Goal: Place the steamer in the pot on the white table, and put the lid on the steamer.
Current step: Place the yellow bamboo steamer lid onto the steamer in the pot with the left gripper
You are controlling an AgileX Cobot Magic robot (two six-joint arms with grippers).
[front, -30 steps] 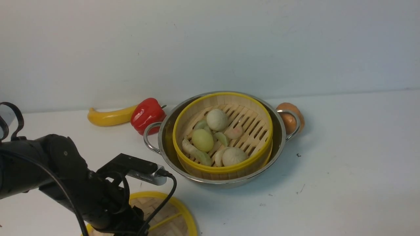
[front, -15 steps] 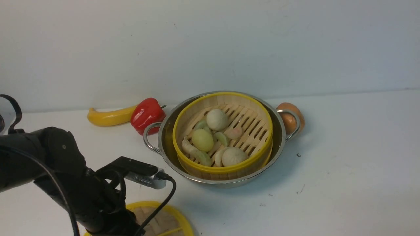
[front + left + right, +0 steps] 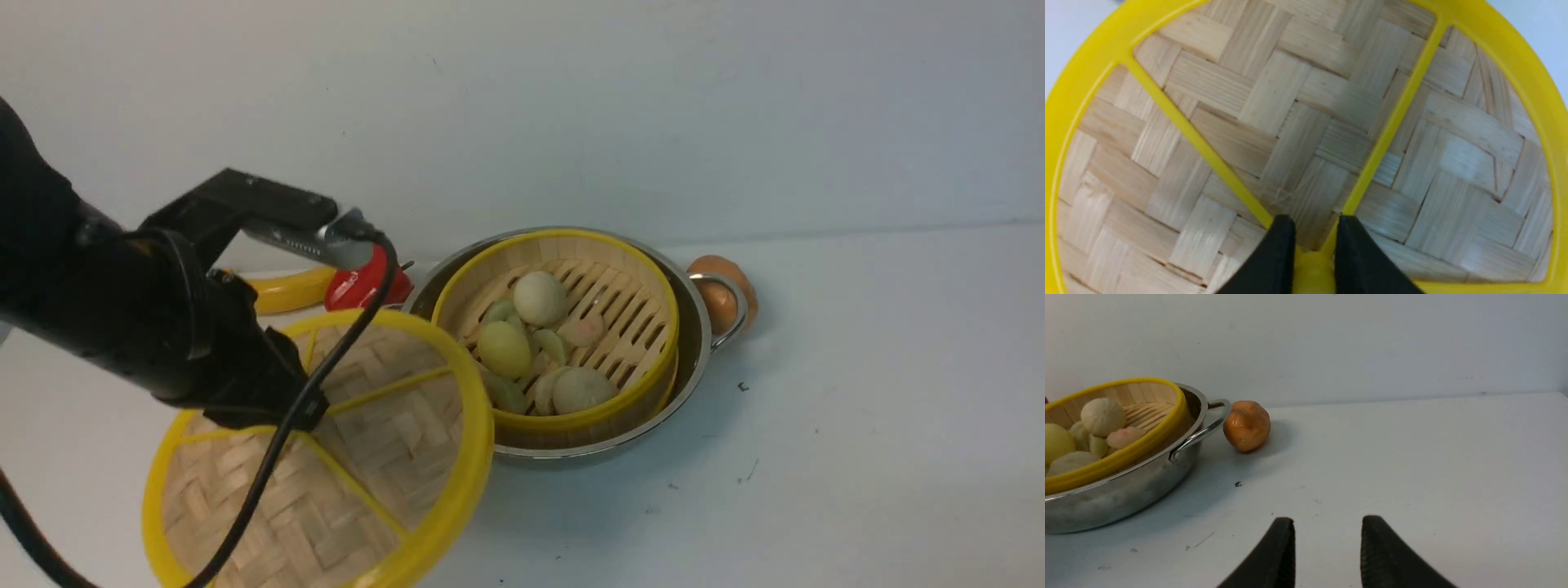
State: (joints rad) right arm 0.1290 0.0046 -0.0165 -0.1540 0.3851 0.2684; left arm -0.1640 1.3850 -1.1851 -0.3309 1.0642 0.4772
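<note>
Hanging tilted over the white table's (image 3: 857, 408) near-left corner, one lid (image 3: 367, 457) is clamped at its knob by the left gripper (image 3: 1312, 228) above it; one steamer (image 3: 620, 327) is seated in one pot (image 3: 694, 343) by the far edge; the right gripper (image 3: 1327, 531) is parted, empty.

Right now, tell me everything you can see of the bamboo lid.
The lid is a flat round disc of pale woven bamboo strips with a thick yellow rim and yellow spokes meeting at a central yellow knob. The left gripper is shut on that knob, holding it tilted, top face toward the front camera, left of the pot, not yet on the steamer. Its lowest edge is out of frame.
</note>
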